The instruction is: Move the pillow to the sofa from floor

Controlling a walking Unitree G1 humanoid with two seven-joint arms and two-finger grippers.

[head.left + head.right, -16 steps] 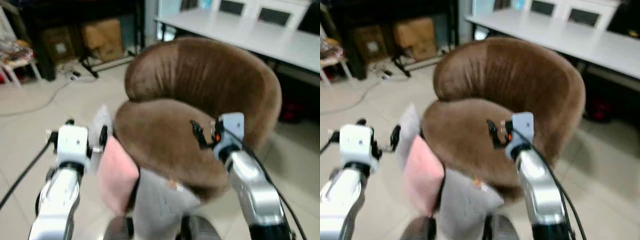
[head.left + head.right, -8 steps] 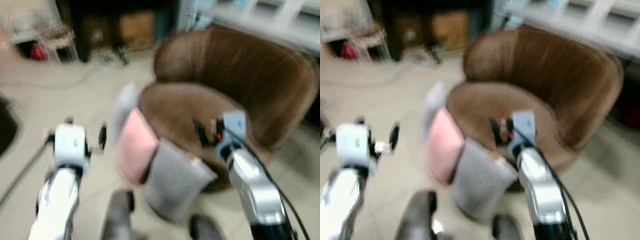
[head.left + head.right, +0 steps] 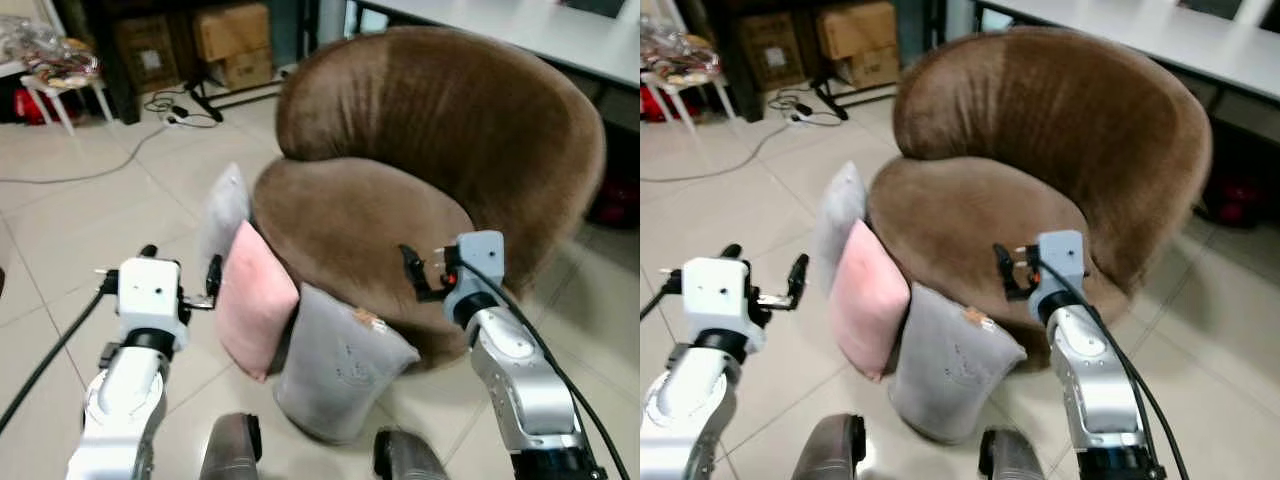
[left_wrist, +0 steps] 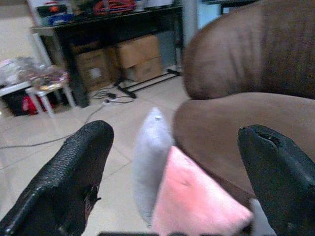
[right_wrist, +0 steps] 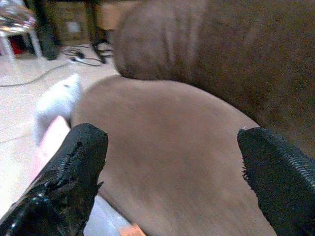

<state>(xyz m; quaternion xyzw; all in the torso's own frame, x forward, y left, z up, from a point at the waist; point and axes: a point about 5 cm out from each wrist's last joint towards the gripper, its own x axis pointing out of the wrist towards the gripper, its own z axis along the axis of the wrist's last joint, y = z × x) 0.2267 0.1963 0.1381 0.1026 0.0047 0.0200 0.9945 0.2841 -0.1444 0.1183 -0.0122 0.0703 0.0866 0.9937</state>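
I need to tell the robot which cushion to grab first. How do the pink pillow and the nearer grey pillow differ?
The pink pillow is plain pink; the grey pillow is grey with a small orange tag at its top. The pink one sits to the robot's left, ahead of the left claw; the grey one is nearer the robot's feet. Both stand on edge on the floor, leaning against the brown sofa.

Both arms raised forward; left gripper (image 4: 177,167) and right gripper (image 5: 172,172) fingers apparently spread wide, empty
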